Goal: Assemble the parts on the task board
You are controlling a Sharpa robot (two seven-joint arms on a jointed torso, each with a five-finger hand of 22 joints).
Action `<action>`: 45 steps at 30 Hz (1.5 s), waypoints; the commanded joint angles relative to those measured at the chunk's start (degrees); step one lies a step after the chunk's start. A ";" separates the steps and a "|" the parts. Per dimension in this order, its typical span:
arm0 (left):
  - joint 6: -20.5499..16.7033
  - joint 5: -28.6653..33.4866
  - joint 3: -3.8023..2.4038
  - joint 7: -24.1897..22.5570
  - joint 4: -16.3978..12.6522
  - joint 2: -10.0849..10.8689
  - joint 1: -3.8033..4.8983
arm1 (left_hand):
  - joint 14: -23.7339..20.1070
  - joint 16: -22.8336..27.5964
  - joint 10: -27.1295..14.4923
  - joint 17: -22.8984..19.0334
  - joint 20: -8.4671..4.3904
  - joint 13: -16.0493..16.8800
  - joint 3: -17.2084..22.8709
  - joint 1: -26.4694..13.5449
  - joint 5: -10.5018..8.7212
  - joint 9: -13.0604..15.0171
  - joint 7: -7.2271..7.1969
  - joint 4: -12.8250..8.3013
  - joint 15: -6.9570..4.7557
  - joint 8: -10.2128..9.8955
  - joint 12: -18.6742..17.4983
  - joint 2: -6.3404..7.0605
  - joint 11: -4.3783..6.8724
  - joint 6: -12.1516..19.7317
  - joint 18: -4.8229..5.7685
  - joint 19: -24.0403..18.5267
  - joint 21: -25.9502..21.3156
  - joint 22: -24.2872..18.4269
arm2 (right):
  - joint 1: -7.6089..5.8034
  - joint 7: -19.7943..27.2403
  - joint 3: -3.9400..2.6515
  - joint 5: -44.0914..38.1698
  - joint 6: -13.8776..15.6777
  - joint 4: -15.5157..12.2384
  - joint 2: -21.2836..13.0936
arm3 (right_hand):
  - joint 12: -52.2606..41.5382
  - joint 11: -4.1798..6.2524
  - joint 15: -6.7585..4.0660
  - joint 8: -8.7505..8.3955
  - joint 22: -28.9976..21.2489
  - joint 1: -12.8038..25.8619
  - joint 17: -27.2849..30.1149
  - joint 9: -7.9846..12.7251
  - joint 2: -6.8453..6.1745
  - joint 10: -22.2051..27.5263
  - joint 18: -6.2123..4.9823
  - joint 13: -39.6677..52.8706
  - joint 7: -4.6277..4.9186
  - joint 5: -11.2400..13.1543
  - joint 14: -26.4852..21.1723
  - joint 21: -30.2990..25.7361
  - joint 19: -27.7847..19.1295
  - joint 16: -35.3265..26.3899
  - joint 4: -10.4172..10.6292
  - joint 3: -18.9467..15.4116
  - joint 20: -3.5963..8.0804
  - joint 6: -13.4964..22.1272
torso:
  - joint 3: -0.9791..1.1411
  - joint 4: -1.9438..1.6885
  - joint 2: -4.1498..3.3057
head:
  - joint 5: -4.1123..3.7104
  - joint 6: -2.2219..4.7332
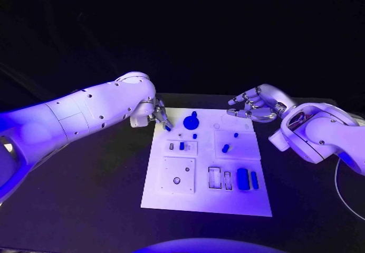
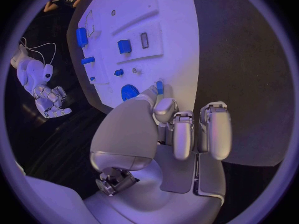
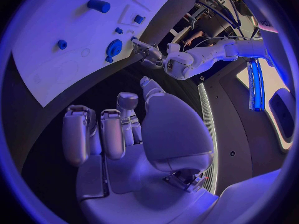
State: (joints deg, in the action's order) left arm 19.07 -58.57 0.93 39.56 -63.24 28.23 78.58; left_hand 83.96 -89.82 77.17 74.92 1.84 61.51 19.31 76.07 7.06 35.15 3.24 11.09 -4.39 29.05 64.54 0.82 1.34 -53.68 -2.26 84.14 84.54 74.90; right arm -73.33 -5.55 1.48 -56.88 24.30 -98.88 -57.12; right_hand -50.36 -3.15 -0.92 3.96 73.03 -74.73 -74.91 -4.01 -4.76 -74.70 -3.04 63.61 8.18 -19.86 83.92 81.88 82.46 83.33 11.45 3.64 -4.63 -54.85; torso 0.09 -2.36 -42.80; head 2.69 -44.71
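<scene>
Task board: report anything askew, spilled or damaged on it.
Nothing stands out. The task board lies flat on the table, its blue parts sit in or on it, and none has spilled off. The left hand pinches a small blue part at the far edge.

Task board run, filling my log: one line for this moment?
left hand: pinches small blue part at task board edge | right hand: empty, off board

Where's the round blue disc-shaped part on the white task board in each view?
Head view: round blue disc part at the board's far edge, just right of the left hand.
Left wrist view: disc just beyond the fingertips.
Right wrist view: disc near the board's edge.
Shared landmark: the white task board.
</scene>
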 commanded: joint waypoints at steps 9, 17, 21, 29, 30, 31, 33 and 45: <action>-7.14 4.92 0.07 -1.31 -9.57 5.77 -0.07 | 6.04 -0.18 0.77 15.08 0.01 -0.27 14.35 -4.53 0.18 1.48 -0.37 -8.77 0.00 1.71 -0.10 2.57 -0.05 0.06 0.36 2.00 -0.10 8.38 | 0.04 -0.18 0.01 -0.18 -1.40 -0.17 -0.13 | 0.06 0.16 -0.47 0.04 -0.04 -0.24 -4.45 -0.01 0.41 0.16 -0.49 -0.10 -0.01 -0.25 3.80 -0.31 -0.13 -0.32 -0.14 -0.13 0.02 -0.42 | 0.01 -0.09 0.02 | 0.16 0.10; -11.47 3.58 0.30 -1.79 -17.79 10.49 -2.09 | 6.04 -0.18 0.90 15.08 -0.07 -0.37 16.05 -5.45 0.15 1.93 -0.45 -9.33 -0.06 2.29 -0.11 3.23 0.05 0.05 0.39 2.09 -0.02 8.53 | 0.04 -0.32 0.04 -0.18 -1.67 -0.21 -0.27 | 0.08 0.16 -0.47 0.04 -0.04 -0.22 -4.42 -0.01 0.40 0.16 -0.49 -0.11 -0.01 -0.25 3.79 -0.31 -0.12 -0.34 -0.13 -0.16 0.03 -0.42 | -0.04 -0.19 0.08 | 0.28 0.01; -14.00 0.87 0.36 -2.55 -20.88 12.34 -3.62 | 6.04 -0.18 0.97 15.08 -0.10 -0.45 16.55 -5.70 0.14 2.08 -0.50 -9.54 -0.09 2.50 -0.14 3.51 0.10 0.01 0.43 2.18 0.09 8.68 | 0.04 -0.35 0.06 -0.18 -1.81 -0.17 -0.24 | 0.09 0.16 -0.47 0.04 -0.04 -0.21 -4.39 -0.01 0.40 0.17 -0.49 -0.12 -0.01 -0.25 3.78 -0.32 -0.12 -0.36 -0.12 -0.18 0.03 -0.43 | -0.05 -0.29 0.15 | 0.32 -0.17; -15.33 -1.60 0.40 -2.98 -22.88 13.52 -5.46 | 6.04 -0.18 1.01 15.08 -0.14 -0.71 17.20 -6.01 0.13 2.27 -0.57 -9.77 -0.14 2.78 -0.33 3.81 0.17 -0.07 0.43 2.20 0.09 8.70 | 0.15 -0.31 0.11 -0.14 -1.96 -0.06 -0.16 | 0.09 0.16 -0.47 0.04 -0.04 -0.21 -4.39 -0.01 0.40 0.17 -0.49 -0.12 -0.01 -0.25 3.78 -0.32 -0.12 -0.36 -0.12 -0.18 0.03 -0.43 | -0.13 -0.18 0.05 | 0.46 -0.43; -15.32 -1.67 0.40 -2.97 -22.96 13.56 -5.54 | 6.04 -0.18 1.04 15.08 -0.16 -0.70 17.34 -6.09 0.13 2.32 -0.59 -9.81 -0.16 2.85 -0.31 3.88 0.18 -0.10 0.43 2.19 0.09 8.70 | 0.16 -0.31 0.11 -0.13 -1.96 -0.06 -0.16 | 0.09 0.16 -0.47 0.04 -0.04 -0.21 -4.39 -0.01 0.40 0.17 -0.49 -0.12 -0.01 -0.25 3.78 -0.32 -0.12 -0.36 -0.12 -0.18 0.03 -0.43 | -0.12 -0.17 0.03 | 0.47 -0.45; -15.26 -1.74 0.40 -2.93 -23.04 13.58 -5.62 | 6.04 -0.18 1.04 15.08 -0.16 -0.70 17.35 -6.09 0.13 2.32 -0.59 -9.81 -0.16 2.85 -0.31 3.88 0.19 -0.10 0.43 2.19 0.09 8.70 | 0.17 -0.30 0.12 -0.12 -1.97 -0.05 -0.15 | 0.09 0.16 -0.47 0.04 -0.04 -0.21 -4.39 -0.01 0.40 0.17 -0.49 -0.12 -0.01 -0.25 3.78 -0.32 -0.12 -0.36 -0.12 -0.18 0.03 -0.43 | -0.10 -0.15 0.02 | 0.49 -0.47; -15.07 -1.84 0.40 -2.81 -23.17 13.59 -5.74 | 6.04 -0.18 1.08 15.08 -0.17 -0.66 17.51 -6.21 0.11 2.39 -0.62 -9.86 -0.17 2.95 -0.27 3.99 0.21 -0.15 0.42 2.19 0.07 8.69 | 0.20 -0.29 0.12 -0.10 -1.99 -0.04 -0.14 | 0.09 0.16 -0.47 0.04 -0.04 -0.21 -4.39 -0.01 0.40 0.17 -0.49 -0.12 -0.01 -0.25 3.78 -0.32 -0.12 -0.36 -0.12 -0.18 0.03 -0.43 | -0.10 -0.13 0.00 | 0.48 -0.58; -14.51 -3.24 0.40 -2.45 -23.41 12.99 -5.96 | 6.04 -0.18 1.07 15.08 -0.18 -0.70 17.59 -6.30 0.09 2.43 -0.64 -9.89 -0.18 3.01 -0.31 4.07 0.22 -0.19 0.41 2.17 0.05 8.66 | 0.32 -0.23 0.13 -0.09 -2.08 -0.05 -0.09 | 0.09 0.16 -0.47 0.04 -0.04 -0.21 -4.39 -0.01 0.40 0.17 -0.49 -0.12 -0.01 -0.25 3.78 -0.32 -0.12 -0.36 -0.12 -0.18 0.03 -0.43 | 0.00 -0.16 0.05 | 0.47 -0.89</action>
State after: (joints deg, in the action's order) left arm 4.39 -60.56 1.21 37.15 -86.57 41.36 72.87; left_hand 83.96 -89.82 77.91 74.95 1.84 60.84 30.68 69.72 6.77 37.63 3.33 7.12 -4.39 31.80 64.54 5.65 1.64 -53.63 -2.26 84.14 84.54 74.93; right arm -73.07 -5.85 1.61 -56.85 22.99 -98.89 -57.26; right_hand -50.36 -3.15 -0.92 3.96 73.03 -74.73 -74.93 -4.01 -4.76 -74.70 -3.04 63.55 8.18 -19.86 83.92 81.88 82.46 83.33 11.45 3.65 -4.63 -54.85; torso 0.03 -2.52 -42.78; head 3.17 -45.55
